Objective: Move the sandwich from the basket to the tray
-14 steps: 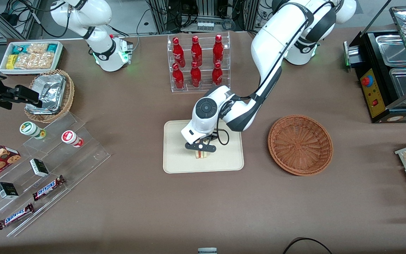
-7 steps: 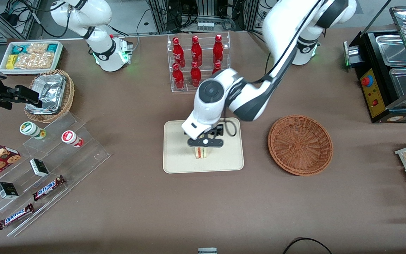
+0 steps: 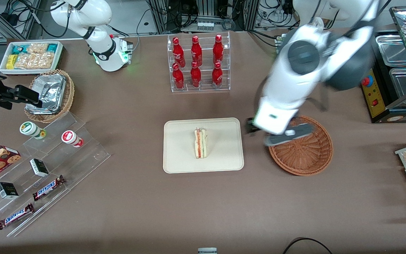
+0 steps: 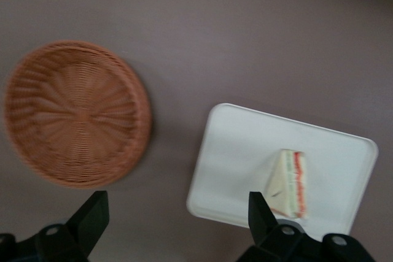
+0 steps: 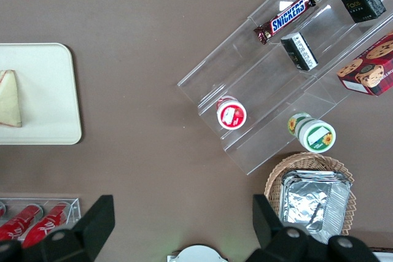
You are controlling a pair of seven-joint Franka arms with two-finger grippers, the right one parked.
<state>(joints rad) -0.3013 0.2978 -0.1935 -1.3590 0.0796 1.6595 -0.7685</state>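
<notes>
The sandwich [image 3: 200, 143] lies on its side in the middle of the cream-white tray [image 3: 178, 158], bread pale, red and green filling showing. It also shows in the left wrist view [image 4: 290, 182] on the tray [image 4: 233, 151], and in the right wrist view [image 5: 10, 99]. The reddish-brown woven basket [image 3: 305, 155] sits empty beside the tray, toward the working arm's end; it shows in the left wrist view [image 4: 73, 111] too. My left gripper [image 3: 273, 135] is raised high above the table, between tray and basket, over the basket's rim. Its fingers [image 4: 91, 216] are spread wide and hold nothing.
A clear rack of red bottles [image 3: 197, 63] stands farther from the camera than the tray. A black food warmer [image 3: 389, 74] stands at the working arm's end. A foil-lined tan basket [image 3: 49, 95] and acrylic snack steps [image 3: 44, 169] lie toward the parked arm's end.
My left gripper let go of the sandwich, rose off the tray and swung over to the basket's rim. The sandwich stays on the tray, now uncovered.
</notes>
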